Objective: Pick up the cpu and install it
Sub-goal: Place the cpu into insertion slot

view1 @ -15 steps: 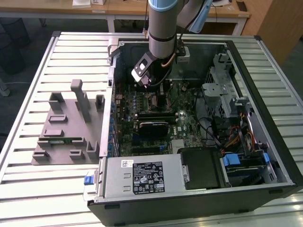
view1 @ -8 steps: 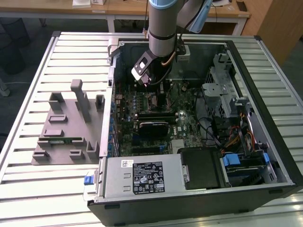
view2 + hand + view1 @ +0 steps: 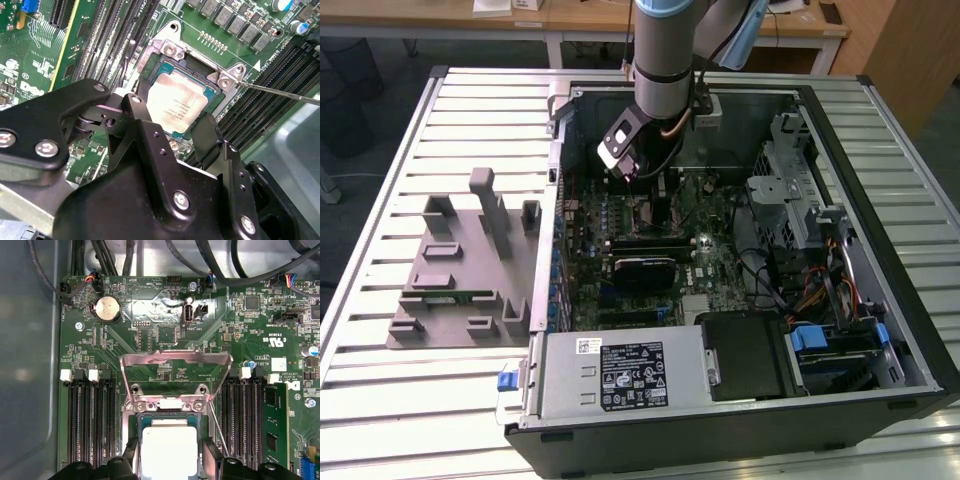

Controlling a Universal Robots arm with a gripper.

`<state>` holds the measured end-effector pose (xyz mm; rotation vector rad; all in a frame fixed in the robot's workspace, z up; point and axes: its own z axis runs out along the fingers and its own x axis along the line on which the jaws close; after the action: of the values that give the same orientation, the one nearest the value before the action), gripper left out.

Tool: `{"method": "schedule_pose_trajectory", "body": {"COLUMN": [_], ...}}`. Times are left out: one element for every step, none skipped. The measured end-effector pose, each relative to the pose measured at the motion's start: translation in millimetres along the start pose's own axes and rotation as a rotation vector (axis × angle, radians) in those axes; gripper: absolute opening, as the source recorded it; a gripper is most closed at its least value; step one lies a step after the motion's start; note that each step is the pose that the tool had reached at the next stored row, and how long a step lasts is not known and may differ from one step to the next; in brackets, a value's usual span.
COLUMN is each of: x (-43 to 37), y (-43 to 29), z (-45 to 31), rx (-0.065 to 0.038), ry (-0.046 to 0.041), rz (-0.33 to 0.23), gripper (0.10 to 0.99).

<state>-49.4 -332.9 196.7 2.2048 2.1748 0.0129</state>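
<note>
The cpu (image 3: pixel 176 102) is a pale silver square chip with a green rim. It lies level in the open socket on the green motherboard (image 3: pixel 150 340). My gripper (image 3: pixel 167 116) hangs right over it, one black finger (image 3: pixel 134 102) near each of two opposite edges, open over the chip. In the first wrist view the cpu (image 3: pixel 169 450) sits between the same fingertips, with the gripper (image 3: pixel 169 456) at the frame's edge. In the exterior view the arm reaches down into the case and the gripper (image 3: pixel 642 185) is low over the board.
The socket's metal load plate (image 3: pixel 177 365) stands flipped open beside the chip, and a thin lever rod (image 3: pixel 280 92) sticks out. Memory slots flank the socket, one holding a green stick (image 3: pixel 275 425). The case walls (image 3: pixel 880 200), cables and a grey fixture (image 3: pixel 460 270) surround the area.
</note>
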Motion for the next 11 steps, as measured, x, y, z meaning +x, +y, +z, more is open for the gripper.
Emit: {"method": "schedule_pose_trajectory", "body": {"x": [0.0, 0.1, 0.1, 0.1, 0.0, 0.0, 0.0, 0.0, 0.0, 0.0, 0.0], "y": [0.0, 0.0, 0.0, 0.0, 0.0, 0.0, 0.0, 0.0, 0.0, 0.0, 0.0], "z": [0.0, 0.1, 0.0, -0.1, -0.2, -0.3, -0.3, -0.4, -0.6, -0.6, -0.7], "rx": [0.0, 0.0, 0.0, 0.0, 0.0, 0.0, 0.0, 0.0, 0.0, 0.0, 0.0], "ry": [0.0003, 0.0005, 0.0005, 0.0004, 0.0003, 0.0003, 0.0003, 0.0003, 0.0001, 0.0, 0.0001], "rz": [0.0, 0.0, 0.0, 0.0, 0.0, 0.0, 0.0, 0.0, 0.0, 0.0, 0.0], "gripper": [0.612, 0.612, 0.612, 0.612, 0.612, 0.612, 0.612, 0.6, 0.533, 0.533, 0.494]}}
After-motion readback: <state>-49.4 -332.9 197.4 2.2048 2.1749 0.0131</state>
